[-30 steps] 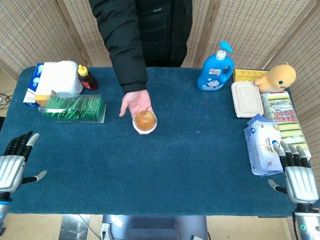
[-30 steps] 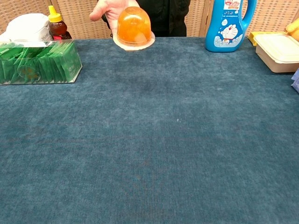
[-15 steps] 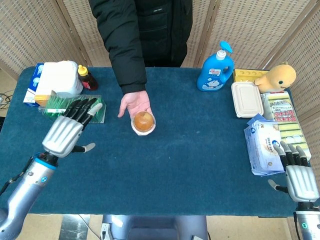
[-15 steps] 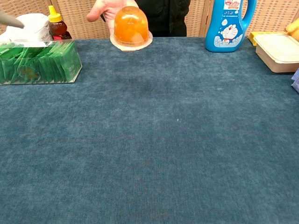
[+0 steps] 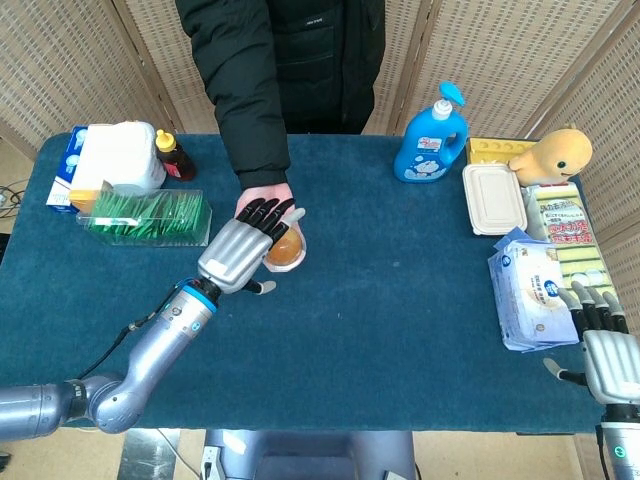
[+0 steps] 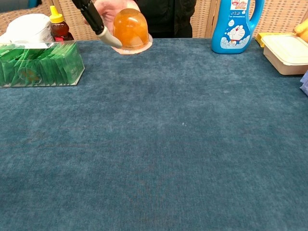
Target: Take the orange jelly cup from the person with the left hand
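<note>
The orange jelly cup (image 5: pixel 288 249) (image 6: pixel 130 29) lies on the person's upturned palm (image 5: pixel 264 198) over the far middle of the blue table. My left hand (image 5: pixel 243 250) has reached the cup from its left. Its dark fingers (image 5: pixel 266 215) are spread over the palm and the cup's left side but are not closed around it. In the chest view one finger (image 6: pixel 96 21) slants down beside the cup, its grey tip close to the rim. My right hand (image 5: pixel 608 358) is held above the table's near right corner, fingers apart and holding nothing.
A clear box of green packets (image 5: pixel 150 215) (image 6: pixel 38 65) stands left of the cup, with a sauce bottle (image 5: pixel 175 155) and a white tub behind it. A blue soap bottle (image 5: pixel 432 135), a white lunch box (image 5: pixel 493 198) and a wipes pack (image 5: pixel 525 290) are on the right.
My left arm swung from the near left edge up and right to the jelly cup. The person's hand shifted slightly left. My right hand barely moved.
</note>
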